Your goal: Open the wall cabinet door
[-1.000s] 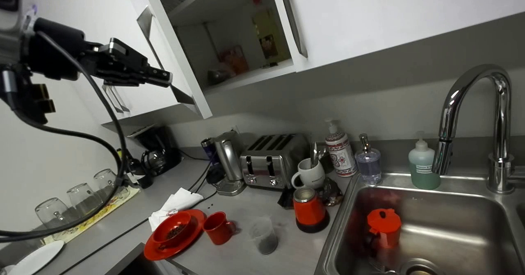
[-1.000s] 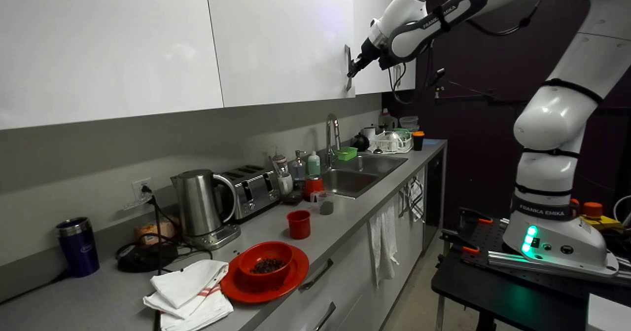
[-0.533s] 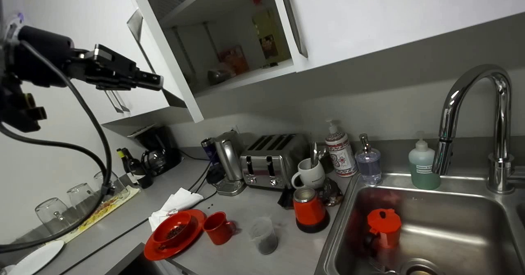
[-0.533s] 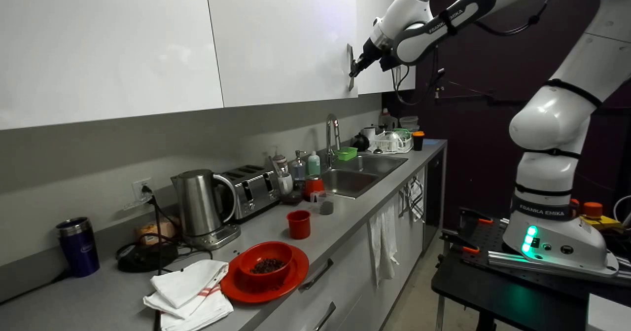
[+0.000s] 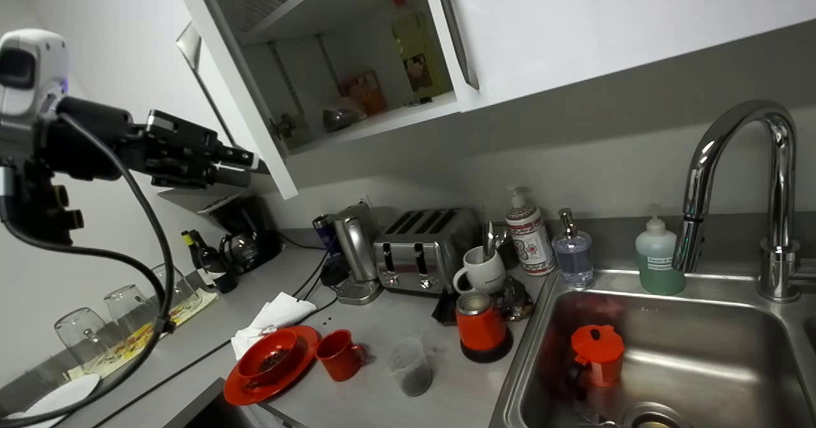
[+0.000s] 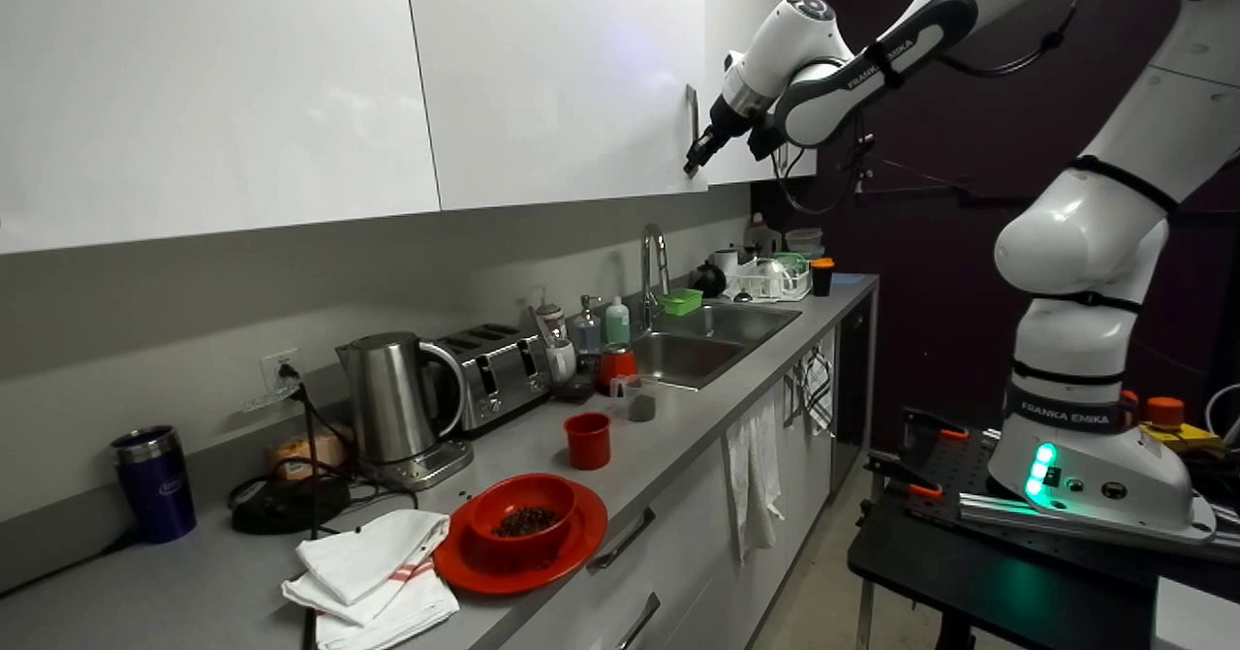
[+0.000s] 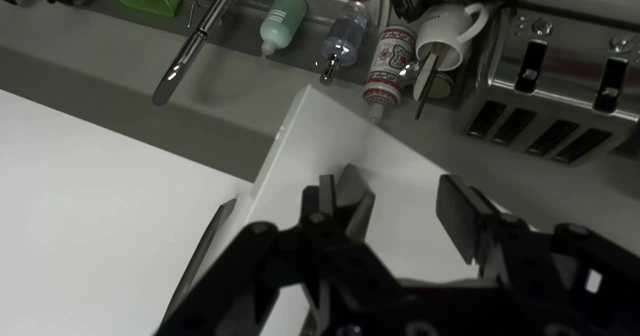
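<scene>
The wall cabinet door (image 5: 153, 64) is a plain white panel, swung part way out from its cabinet. It also shows in an exterior view (image 6: 562, 78) and the wrist view (image 7: 410, 226). Its silver bar handle (image 5: 190, 45) runs along its free edge; it shows too in the other views (image 6: 692, 108) (image 7: 352, 186). My gripper (image 7: 387, 196) is open at the handle's lower part, also seen in both exterior views (image 5: 245, 166) (image 6: 690, 168). In the wrist view the handle's end lies between the jaws, close beside the left finger (image 7: 327, 193). Whether they touch, I cannot tell.
A matching white door (image 5: 605, 26) with its own handle (image 5: 456, 29) is shut beside the opening. Cabinet shelves (image 5: 293, 7) hold a bottle (image 5: 417, 58). Below, the counter carries a toaster (image 5: 421, 249), kettle (image 6: 387, 398), red dishes (image 6: 523, 524) and a sink (image 5: 688, 326) with tall faucet (image 5: 707, 160).
The door has swung further out, uncovering more shelf. My gripper has moved with it and slid down toward the handle's lower end. Its fingers now show apart, where they showed together.
</scene>
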`<action>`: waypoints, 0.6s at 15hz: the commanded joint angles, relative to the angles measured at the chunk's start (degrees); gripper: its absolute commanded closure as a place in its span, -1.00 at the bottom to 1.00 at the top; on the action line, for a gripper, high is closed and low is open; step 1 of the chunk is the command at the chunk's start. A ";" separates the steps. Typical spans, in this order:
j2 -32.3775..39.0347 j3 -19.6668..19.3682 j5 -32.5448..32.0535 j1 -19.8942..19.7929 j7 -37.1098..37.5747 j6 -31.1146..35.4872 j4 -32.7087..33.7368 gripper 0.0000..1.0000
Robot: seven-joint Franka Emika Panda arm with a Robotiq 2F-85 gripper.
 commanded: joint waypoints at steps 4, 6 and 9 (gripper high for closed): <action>4.48 5.20 -3.98 2.34 -5.71 -3.42 -1.86 -1.00; 7.02 6.14 -3.60 4.15 -9.48 -4.04 -1.72 -1.00; 10.21 6.14 -2.99 6.97 -16.84 -5.44 -1.24 -1.00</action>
